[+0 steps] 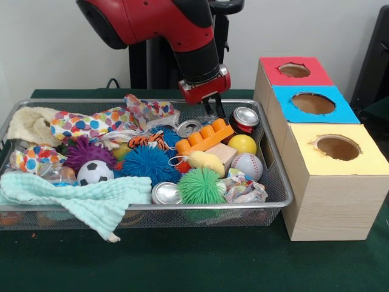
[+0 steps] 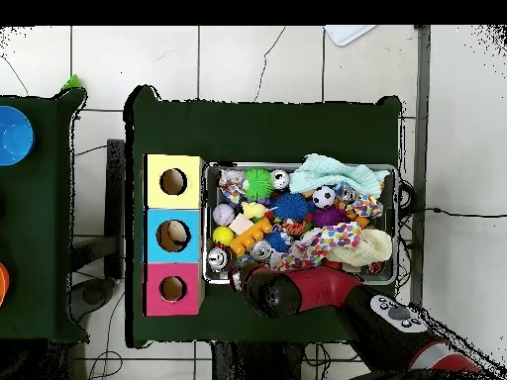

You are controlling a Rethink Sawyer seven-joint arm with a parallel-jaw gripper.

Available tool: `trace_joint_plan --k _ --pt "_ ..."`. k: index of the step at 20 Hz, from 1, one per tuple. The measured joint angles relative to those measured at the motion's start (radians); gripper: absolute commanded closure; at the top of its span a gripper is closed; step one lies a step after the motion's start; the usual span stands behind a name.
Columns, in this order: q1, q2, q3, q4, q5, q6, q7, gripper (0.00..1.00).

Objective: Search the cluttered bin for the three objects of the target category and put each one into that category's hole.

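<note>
The wire mesh bin (image 1: 276,176) is full of toys and cloths; it also shows in the overhead view (image 2: 397,213). One clear crinkly plastic container (image 1: 55,174) with a bluish glint lies at the bin's left, between a dotted paper wad and the soccer ball, half under the mint cloth. I see another clear container at my gripper's fingers, behind the orange brick. My gripper (image 1: 214,111) hangs over the bin's far right part, its two dark fingers apart and empty, just above the orange brick (image 1: 203,139) and beside a silver can (image 1: 245,117). The blue-topped box's hole (image 1: 313,103) is to the right of the bin and also shows from overhead (image 2: 173,236).
The red-topped box (image 1: 294,70) and the yellow-topped box (image 1: 338,148) flank the blue one. Silver cans (image 1: 165,193), spiky balls (image 1: 201,185), a baseball (image 1: 247,165), dotted paper wads (image 1: 243,190), a mint cloth (image 1: 79,198) and a dotted cloth (image 1: 91,125) crowd the bin.
</note>
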Motion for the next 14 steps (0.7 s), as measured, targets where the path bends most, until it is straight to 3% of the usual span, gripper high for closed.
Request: trace_joint_plan --k 7,14 --pt "-0.003 -0.035 0.002 0.013 0.003 0.005 0.000 1.00" --pt "-0.025 -0.136 0.026 0.067 0.053 0.079 0.000 1.00"
